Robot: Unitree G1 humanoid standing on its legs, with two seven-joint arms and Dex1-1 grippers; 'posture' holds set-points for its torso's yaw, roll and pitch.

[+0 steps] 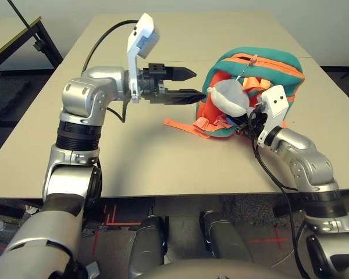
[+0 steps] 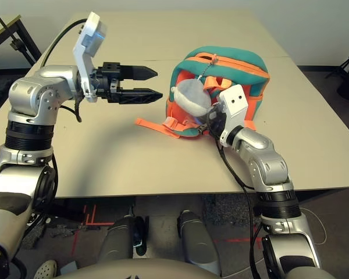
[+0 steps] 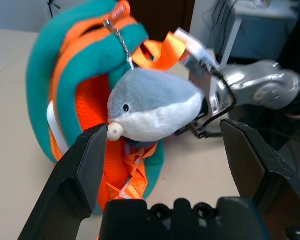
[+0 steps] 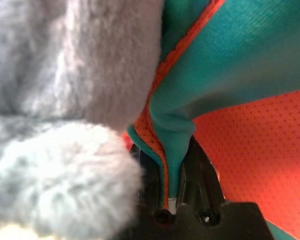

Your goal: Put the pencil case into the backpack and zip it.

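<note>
The left gripper (image 1: 193,85) hangs above the desk (image 1: 134,157) with its fingers (image 3: 85,165) spread wide and empty, pointing right at the backpack (image 1: 279,70). The right gripper (image 4: 182,192) has its fingers pinched narrow on a teal, orange-trimmed edge of the bag's near side. The backpack lies right of centre, its long axis running left to right, teal with orange panels, a grey plush toy (image 1: 230,97) hanging over its open mouth and an orange strap (image 1: 186,125) trailing left.
</note>
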